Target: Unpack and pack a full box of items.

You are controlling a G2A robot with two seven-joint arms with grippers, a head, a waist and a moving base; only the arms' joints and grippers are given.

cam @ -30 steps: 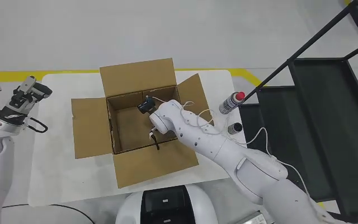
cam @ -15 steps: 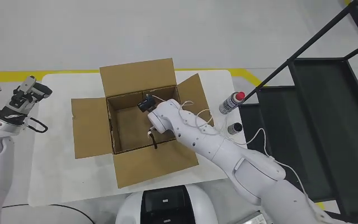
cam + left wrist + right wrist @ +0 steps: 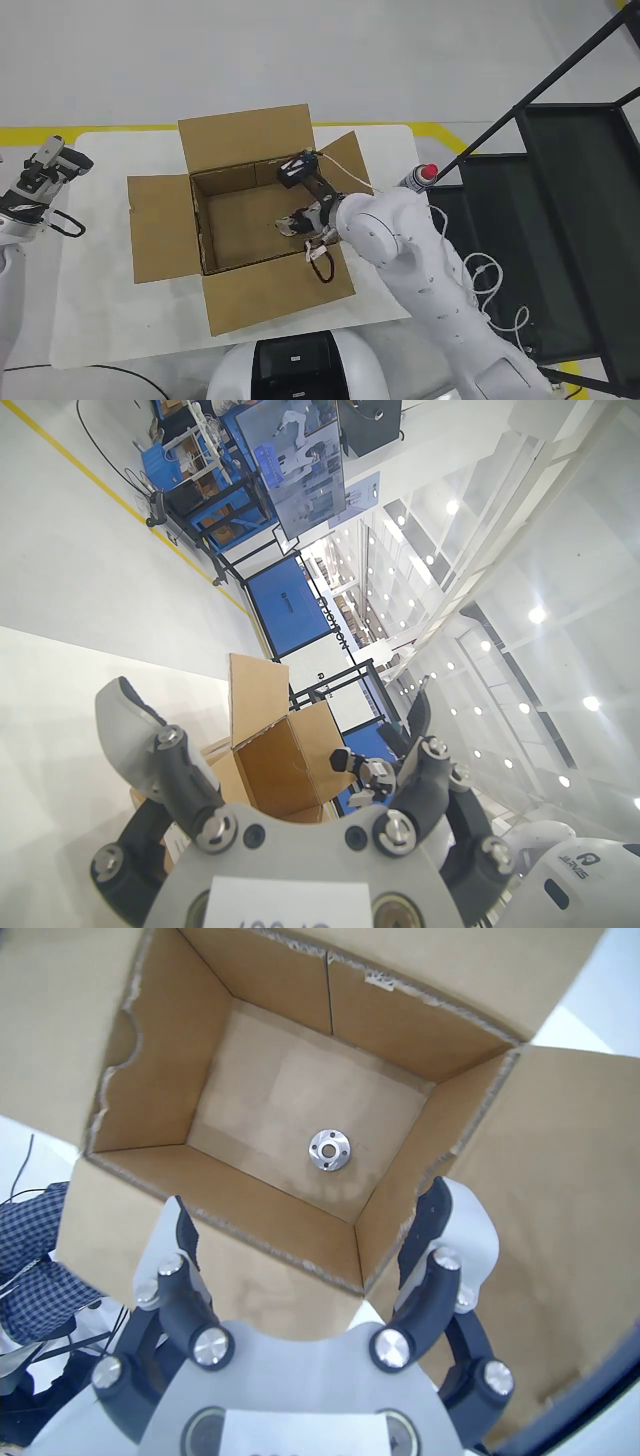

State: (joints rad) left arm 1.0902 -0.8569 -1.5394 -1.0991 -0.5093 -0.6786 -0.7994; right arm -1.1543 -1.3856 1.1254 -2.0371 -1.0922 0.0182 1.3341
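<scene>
The right gripper (image 3: 307, 1200) hangs just above one corner of the open brown cardboard box (image 3: 160, 228), its two black-padded fingers spread wide with nothing between them. The box stands at the centre of the top view on a plain white table (image 3: 100, 300), all four flaps folded outward and lying flat or slanting over the tabletop. Its cut edges are ragged and show the corrugation. A straight seam runs down one inner wall, and a paler rectangular patch marks the floor. On that floor, apart from every wall, lies a round silver metal disc (image 3: 329, 1148) with a central hole and smaller holes around it. At the table's right edge, right of centre in the top view, is a grey spray can with a red cap (image 3: 415, 183), just beside the right arm. At the far left of that view, past the table's left edge, the left gripper (image 3: 270, 695) is tilted upward, its fingers held well apart and holding nothing. A yellow floor line (image 3: 100, 128) runs behind the table on pale grey flooring, and a black metal rack (image 3: 570, 180) fills the right side. Farther off stand blue workbenches (image 3: 160, 460) and a large wall screen (image 3: 305, 470), under rows of round ceiling lights (image 3: 536, 615).
</scene>
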